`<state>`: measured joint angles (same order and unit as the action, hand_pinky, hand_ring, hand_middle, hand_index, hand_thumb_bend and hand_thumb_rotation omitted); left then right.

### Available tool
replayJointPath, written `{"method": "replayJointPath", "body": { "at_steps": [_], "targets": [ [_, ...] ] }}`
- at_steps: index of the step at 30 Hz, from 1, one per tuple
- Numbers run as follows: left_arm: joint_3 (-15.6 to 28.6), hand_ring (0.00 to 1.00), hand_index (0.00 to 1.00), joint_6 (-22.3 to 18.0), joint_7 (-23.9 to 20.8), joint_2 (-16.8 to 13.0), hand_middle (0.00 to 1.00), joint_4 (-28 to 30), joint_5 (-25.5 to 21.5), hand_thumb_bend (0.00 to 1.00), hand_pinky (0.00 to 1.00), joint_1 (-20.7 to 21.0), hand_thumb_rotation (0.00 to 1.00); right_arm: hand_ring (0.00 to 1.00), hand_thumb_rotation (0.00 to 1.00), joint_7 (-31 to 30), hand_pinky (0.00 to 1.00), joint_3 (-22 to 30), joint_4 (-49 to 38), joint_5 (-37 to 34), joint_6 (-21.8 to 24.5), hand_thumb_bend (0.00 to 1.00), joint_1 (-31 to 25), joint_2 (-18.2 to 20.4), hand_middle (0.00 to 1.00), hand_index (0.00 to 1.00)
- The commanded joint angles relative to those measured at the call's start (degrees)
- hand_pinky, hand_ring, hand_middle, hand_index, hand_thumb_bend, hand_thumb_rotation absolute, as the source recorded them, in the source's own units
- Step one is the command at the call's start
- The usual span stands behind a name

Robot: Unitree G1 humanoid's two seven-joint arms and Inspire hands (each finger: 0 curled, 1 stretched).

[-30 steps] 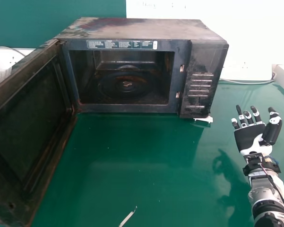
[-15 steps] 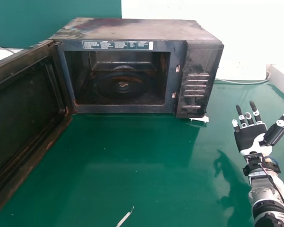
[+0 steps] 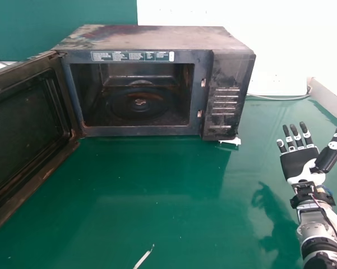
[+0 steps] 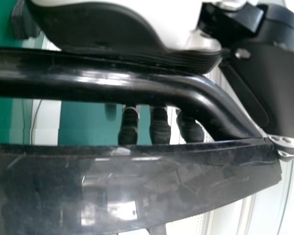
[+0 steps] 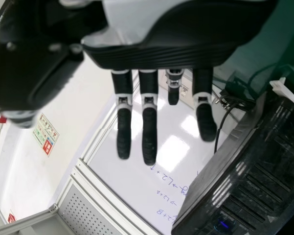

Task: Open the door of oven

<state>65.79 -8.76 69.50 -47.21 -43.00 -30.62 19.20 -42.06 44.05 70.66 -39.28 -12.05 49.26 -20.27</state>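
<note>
One oven door (image 3: 25, 123) wide open at nine o'clock: task looks almost done.
Left hand (image 4: 107, 27) curls fingers (image 4: 159, 128) round handle (image 4: 107, 81), release remains; right hand (image 3: 298, 162), three o'clock, open, empty.

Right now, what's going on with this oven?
The robot has its left hand up against the handle of the oven. The door stands wide open, baring the inside. Its right hand is off to the right of the oven, fingers extended, handling nothing.
</note>
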Motion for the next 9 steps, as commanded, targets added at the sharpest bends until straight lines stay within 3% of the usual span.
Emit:
{"method": "replayJointPath", "body": {
  "at_steps": [1, 4, 9],
  "targets": [
    [15.8, 0.44, 0.64, -3.4, -47.9, -8.4, 0.53, 12.1, -13.1, 0.7, 0.3, 22.3, 0.91, 0.61, 0.83, -1.3, 0.46, 1.2, 0.8, -1.2, 0.5, 1.0, 0.7, -1.6, 0.72, 0.81],
    [15.4, 0.45, 0.65, -3.5, -53.2, -6.3, 0.53, 16.1, -10.8, 0.66, 0.31, 24.3, 0.82, 0.68, 0.82, -1.5, 0.48, 1.4, 0.7, -1.4, 0.5, 1.0, 0.6, -1.5, 0.77, 0.81],
    [13.9, 0.48, 0.71, -4.7, -59.8, -1.9, 0.6, 23.8, -6.3, 0.54, 0.3, 28.0, 0.77, 0.76, 0.81, -1.6, 0.54, 1.6, 0.7, -1.7, 0.7, 1.0, 0.6, -1.4, 0.84, 0.83]
  ]
}}
